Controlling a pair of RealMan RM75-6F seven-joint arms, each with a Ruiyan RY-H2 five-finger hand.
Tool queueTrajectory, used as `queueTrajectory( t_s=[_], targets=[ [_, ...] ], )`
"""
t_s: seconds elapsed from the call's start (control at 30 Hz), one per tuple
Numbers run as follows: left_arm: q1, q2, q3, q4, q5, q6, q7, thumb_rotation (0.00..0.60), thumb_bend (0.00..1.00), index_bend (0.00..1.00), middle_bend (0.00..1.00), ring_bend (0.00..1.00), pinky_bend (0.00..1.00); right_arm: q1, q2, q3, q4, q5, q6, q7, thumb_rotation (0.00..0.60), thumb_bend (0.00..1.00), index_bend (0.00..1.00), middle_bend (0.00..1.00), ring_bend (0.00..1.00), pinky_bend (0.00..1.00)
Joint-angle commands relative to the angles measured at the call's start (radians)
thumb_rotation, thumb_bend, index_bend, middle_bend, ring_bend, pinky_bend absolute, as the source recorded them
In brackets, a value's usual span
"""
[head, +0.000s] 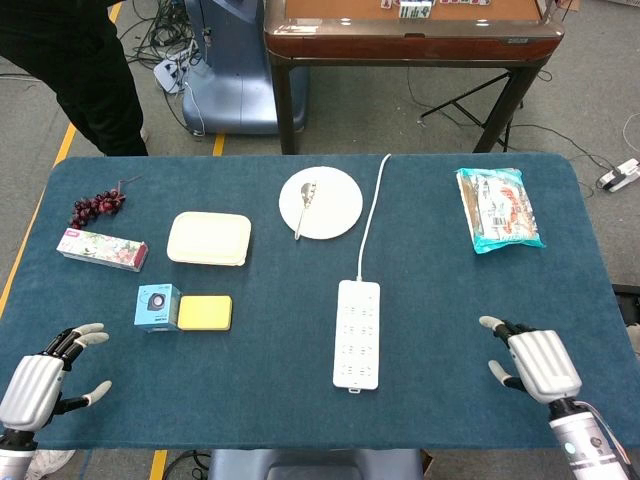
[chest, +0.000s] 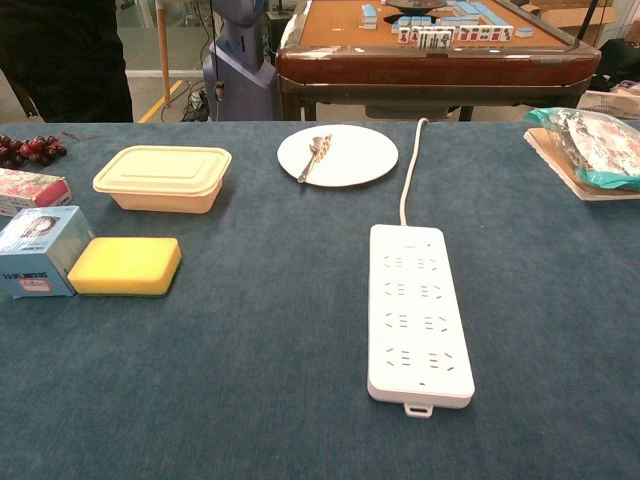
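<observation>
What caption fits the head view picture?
Two open robot hands, left hand and right hand, hover beside a power strip.

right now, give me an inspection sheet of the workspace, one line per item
surface: table under a dark blue cloth.
job's things: white power strip lies flat between the hands, nearer the right hand; blue box and yellow sponge side by side, nearest the left hand.
clutter: plate with spoon, cream lidded container, grapes, flat printed box, snack bag.
hands: left hand and right hand hold nothing, fingers apart.
cables: white cord runs from the strip off the far edge.
surroundings: mahjong table, person in black.
</observation>
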Motion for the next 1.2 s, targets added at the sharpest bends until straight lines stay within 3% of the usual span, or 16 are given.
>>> queueTrajectory(
  t_s=[0.03, 0.13, 0.2, 0.37, 0.5, 0.8, 1.2],
  targets=[
    [0.001, 0.002, -0.002, 0.0, -0.001, 0.004, -0.009, 0.6, 0.18, 0.36, 0.25, 0.23, 0.56, 0.058, -0.033, 0.043, -0.024, 0.024, -0.05, -0.067, 0.6, 0.36, 0.2, 0.57, 0.7, 0.8],
    [0.001, 0.005, -0.002, 0.004, -0.006, 0.004, -0.022, 0.6, 0.18, 0.36, 0.25, 0.23, 0.56, 0.11, -0.062, 0.079, -0.037, 0.081, -0.104, -0.132, 0.6, 0.49, 0.2, 0.76, 0.9, 0.93],
    [0.001, 0.006, -0.005, 0.006, -0.013, 0.001, -0.03, 0.6, 0.18, 0.36, 0.25, 0.23, 0.56, 0.146, -0.087, 0.099, -0.043, 0.131, -0.141, -0.194, 0.6, 0.58, 0.2, 0.84, 0.97, 0.98],
    [-0.001, 0.008, -0.011, 0.014, -0.029, -0.006, -0.049, 0.6, 0.18, 0.36, 0.25, 0.23, 0.56, 0.224, -0.158, 0.133, -0.044, 0.254, -0.203, -0.325, 0.6, 0.81, 0.2, 0.99, 1.0, 1.0],
    [-0.002, 0.011, -0.014, 0.017, -0.035, -0.007, -0.063, 0.6, 0.18, 0.36, 0.25, 0.23, 0.56, 0.284, -0.231, 0.154, -0.018, 0.346, -0.229, -0.407, 0.6, 0.98, 0.23, 1.0, 1.0, 1.0],
    [-0.005, 0.005, -0.019, 0.032, -0.05, -0.02, -0.058, 0.6, 0.18, 0.36, 0.25, 0.23, 0.56, 0.393, -0.38, 0.154, 0.051, 0.481, -0.251, -0.517, 0.6, 1.0, 0.24, 1.0, 1.0, 1.0],
    [-0.009, -0.004, -0.022, 0.045, -0.065, -0.039, -0.061, 0.6, 0.18, 0.36, 0.25, 0.23, 0.56, 0.468, -0.482, 0.147, 0.144, 0.567, -0.253, -0.514, 0.6, 1.0, 0.24, 1.0, 1.0, 1.0]
  ],
)
